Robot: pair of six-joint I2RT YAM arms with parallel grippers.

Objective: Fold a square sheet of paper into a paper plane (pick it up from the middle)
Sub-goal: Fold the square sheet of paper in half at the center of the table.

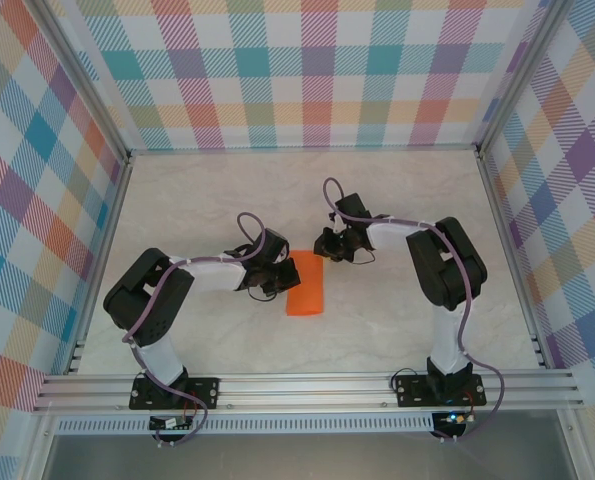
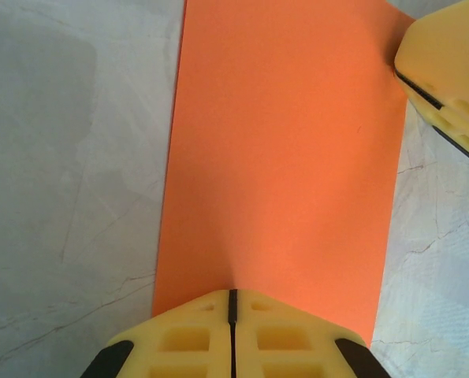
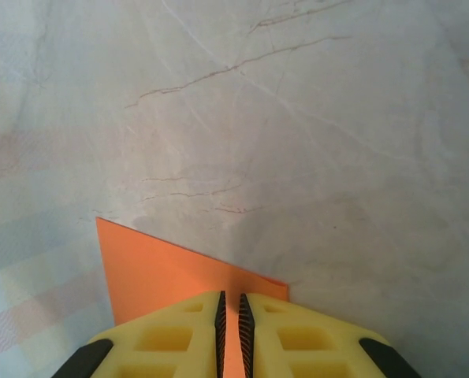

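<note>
Paper (image 1: 305, 288) lies folded into a narrow rectangle mid-table (image 1: 197, 200). Left gripper (image 2: 232, 311) has its jaws fully together, tips on the paper's left edge. Right gripper (image 3: 232, 315) is barely cracked, a narrow slit over the far corner, not gripping.

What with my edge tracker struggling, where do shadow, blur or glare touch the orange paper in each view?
Top view: even light, the paper sharp, no glare. Left wrist view: paper edges crisp, a grey shadow on the table at upper left. Right wrist view: a thin shadow along the paper's far edge, faint coloured reflections on the table at lower left.
</note>
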